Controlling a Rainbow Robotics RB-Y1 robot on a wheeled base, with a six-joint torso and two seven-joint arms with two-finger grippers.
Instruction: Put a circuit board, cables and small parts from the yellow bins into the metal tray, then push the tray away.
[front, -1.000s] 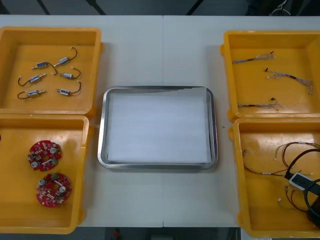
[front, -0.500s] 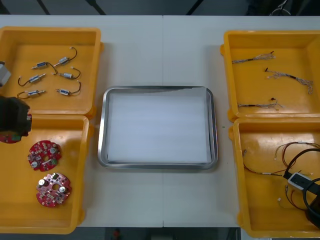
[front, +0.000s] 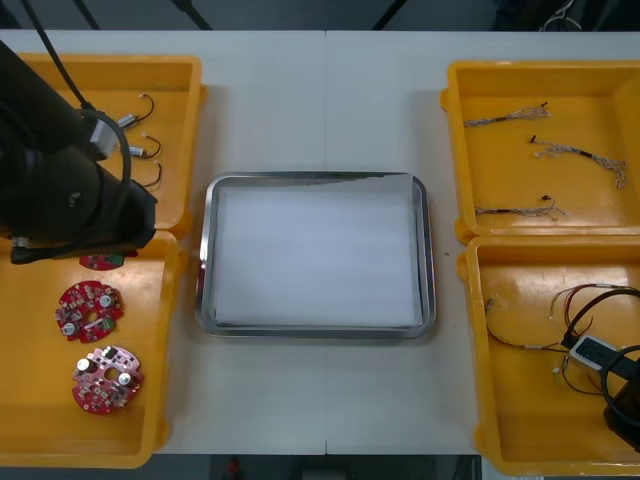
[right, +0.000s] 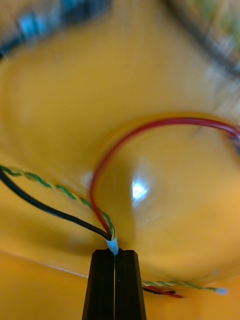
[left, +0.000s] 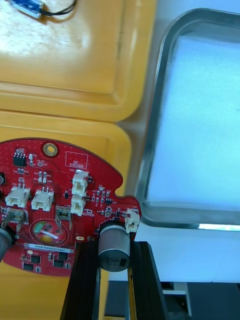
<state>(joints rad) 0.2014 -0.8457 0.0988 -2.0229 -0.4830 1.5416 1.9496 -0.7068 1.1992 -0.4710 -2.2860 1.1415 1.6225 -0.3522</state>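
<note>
My left gripper (left: 114, 246) is shut on a round red circuit board (left: 55, 205), pinching a grey cylinder at its rim. In the front view that board (front: 100, 262) peeks out under the black left arm (front: 70, 190), above the near left yellow bin (front: 160, 400). Two more circuit boards (front: 88, 308) lie in that bin. The metal tray (front: 204, 290), white inside, sits in the middle of the table. My right gripper (right: 114, 252) is down in the near right bin (front: 520, 420), shut on the white end of a red, black and twisted cable (right: 107, 165).
The far left bin (front: 190, 70) holds several small metal parts (front: 140, 150), partly under the left arm. Thin twisted cables (front: 505, 117) lie in the far right bin (front: 460, 150). Red and yellow cables (front: 590, 295) spread across the near right bin.
The left arm has swung in from the left edge toward the tray, carrying a circuit board. The right gripper has shut on the cable end and shifted slightly to the left.
</note>
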